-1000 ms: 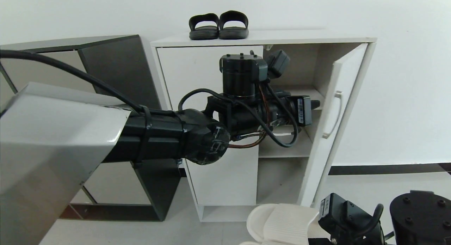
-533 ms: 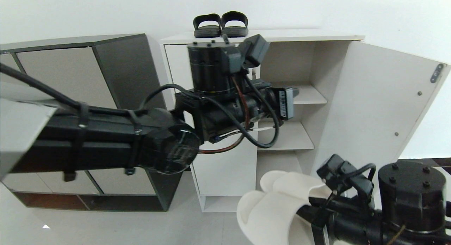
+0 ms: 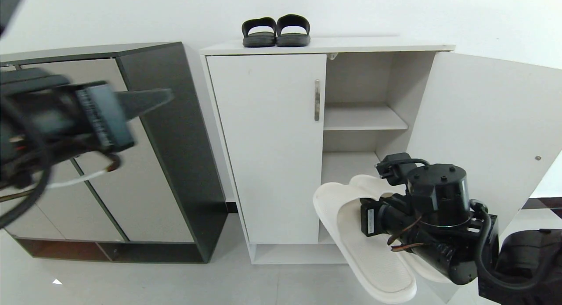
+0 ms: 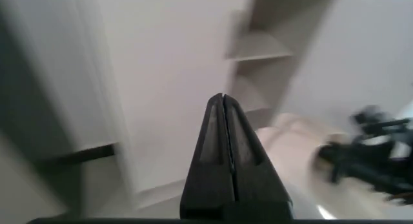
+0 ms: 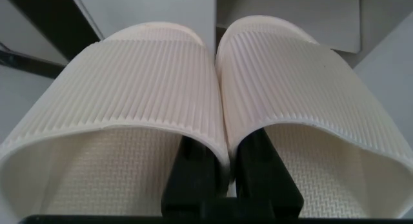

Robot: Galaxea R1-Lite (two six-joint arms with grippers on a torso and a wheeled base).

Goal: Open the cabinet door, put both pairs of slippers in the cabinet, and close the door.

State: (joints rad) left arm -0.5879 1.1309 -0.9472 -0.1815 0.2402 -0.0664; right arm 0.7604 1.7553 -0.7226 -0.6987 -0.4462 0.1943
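Holding white slippers (image 3: 366,239) pinched in right gripper (image 5: 228,175), could snag toes on cabinet shelf (image 3: 347,163) if pushed in tilted.

No print is reading clearly. A white sticker (image 3: 370,217) on the right arm (image 3: 439,208), lower right, is showing marks too small; a striped label (image 3: 99,116), upper left, is blurring.

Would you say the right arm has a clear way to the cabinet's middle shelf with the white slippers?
Probably yes: the right door stands wide open, and the right gripper holds the white slippers in front of the middle shelf.
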